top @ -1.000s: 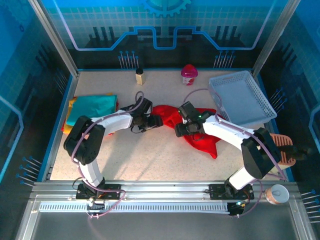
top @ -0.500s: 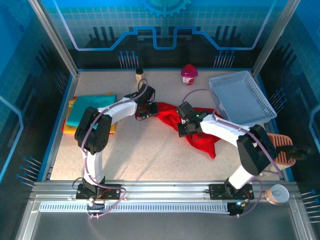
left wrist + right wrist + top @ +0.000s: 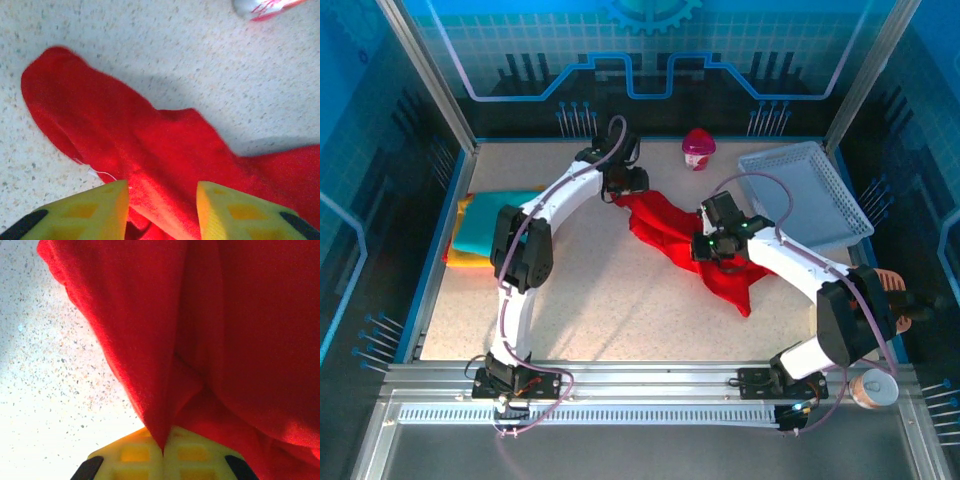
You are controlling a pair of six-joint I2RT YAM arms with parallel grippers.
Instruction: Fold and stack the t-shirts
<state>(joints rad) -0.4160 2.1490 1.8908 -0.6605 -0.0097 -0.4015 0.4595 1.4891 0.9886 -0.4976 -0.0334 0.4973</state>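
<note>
Left hand (image 3: pixel 623 190): fingers (image 3: pixel 95 210) narrowly apart, red shirt (image 3: pixel 660 225) not gripped, its far-left corner below them. Right hand (image 3: pixel 703 250): fingers (image 3: pixel 195 455) pressed together, pinching fold of same shirt near its middle. Shirt stretches diagonally across bench (image 3: pixel 610 310) from hand to hand, near-right end crumpled on bench. Folded teal shirt (image 3: pixel 490 222) lies on yellow shirt (image 3: pixel 470 258) at bench's left edge, well apart. White basket (image 3: pixel 805 195) far right, near red shirt.

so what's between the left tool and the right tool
The red t-shirt, stretched from the left tool to the right tool, only the right one gripping it, seen in the top view.
</note>
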